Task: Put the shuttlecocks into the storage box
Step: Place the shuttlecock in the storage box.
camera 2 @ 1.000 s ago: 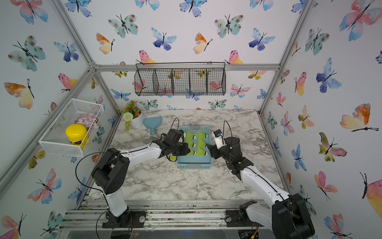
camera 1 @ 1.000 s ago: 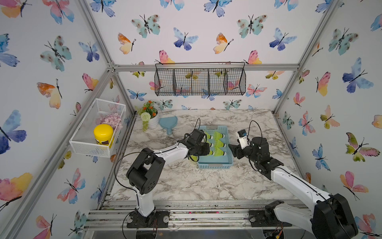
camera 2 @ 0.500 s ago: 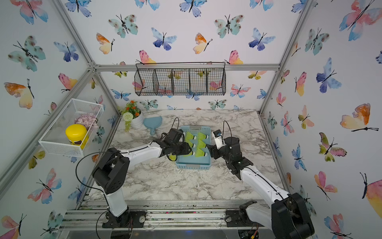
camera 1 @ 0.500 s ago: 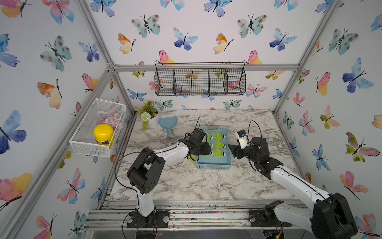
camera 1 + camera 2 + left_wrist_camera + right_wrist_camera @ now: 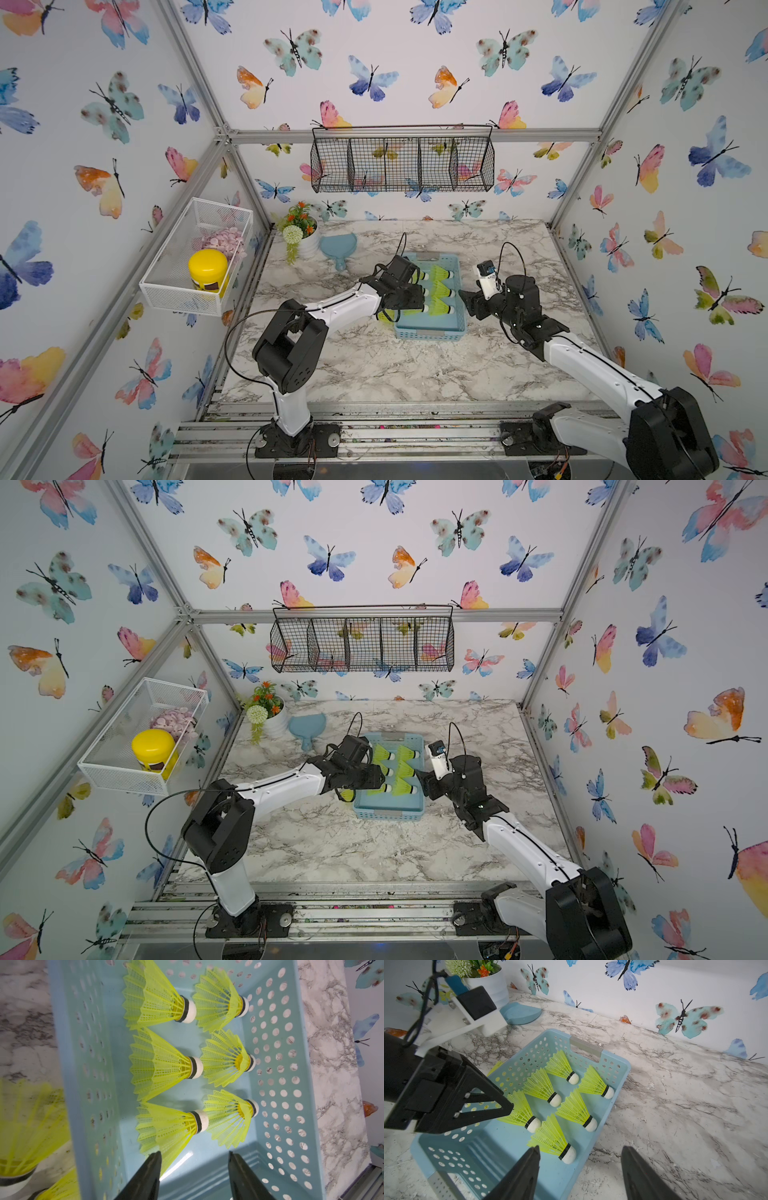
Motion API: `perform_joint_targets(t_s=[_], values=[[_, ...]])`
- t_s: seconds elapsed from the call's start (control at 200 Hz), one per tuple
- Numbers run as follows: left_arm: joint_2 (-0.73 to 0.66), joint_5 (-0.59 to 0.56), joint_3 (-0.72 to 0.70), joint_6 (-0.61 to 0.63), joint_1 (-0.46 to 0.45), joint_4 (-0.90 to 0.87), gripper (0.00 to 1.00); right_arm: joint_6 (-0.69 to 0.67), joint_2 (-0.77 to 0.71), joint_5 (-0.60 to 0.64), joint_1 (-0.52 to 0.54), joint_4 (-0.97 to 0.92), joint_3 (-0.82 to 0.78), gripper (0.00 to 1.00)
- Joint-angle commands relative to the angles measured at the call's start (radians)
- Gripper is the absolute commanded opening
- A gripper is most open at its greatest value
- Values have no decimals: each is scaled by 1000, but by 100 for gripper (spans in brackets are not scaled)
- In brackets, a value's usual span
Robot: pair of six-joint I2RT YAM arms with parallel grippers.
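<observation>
With left gripper (image 5: 193, 1153) and right gripper (image 5: 581, 1148) open and empty, 1 shuttlecock (image 5: 166, 1128) could be snagged by a jaw on withdrawal.

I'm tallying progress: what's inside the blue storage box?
Six shuttlecocks lie on their sides in the storage box, in two rows of three. In a top view the left gripper covers part of one long side.

The premises were a robotics test cell, not a home: an aluminium frame (image 5: 270, 136) enclosed butterfly-papered wall panels (image 5: 415, 83) and a marble-patterned tabletop (image 5: 374, 365), with a left arm (image 5: 340, 305) and a right arm (image 5: 590, 365) mounted on a base rail (image 5: 395, 434).
</observation>
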Motion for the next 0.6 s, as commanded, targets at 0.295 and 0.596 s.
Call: perform_joint_targets(t_s=[0.295,0.596], values=[[-227,-212,-31,89,30,-120,67,15,-3,48,-3,4,-4,68],[-331,-122,-185,149,190,-102,71,20,-10,66,-3,0,-1,68]])
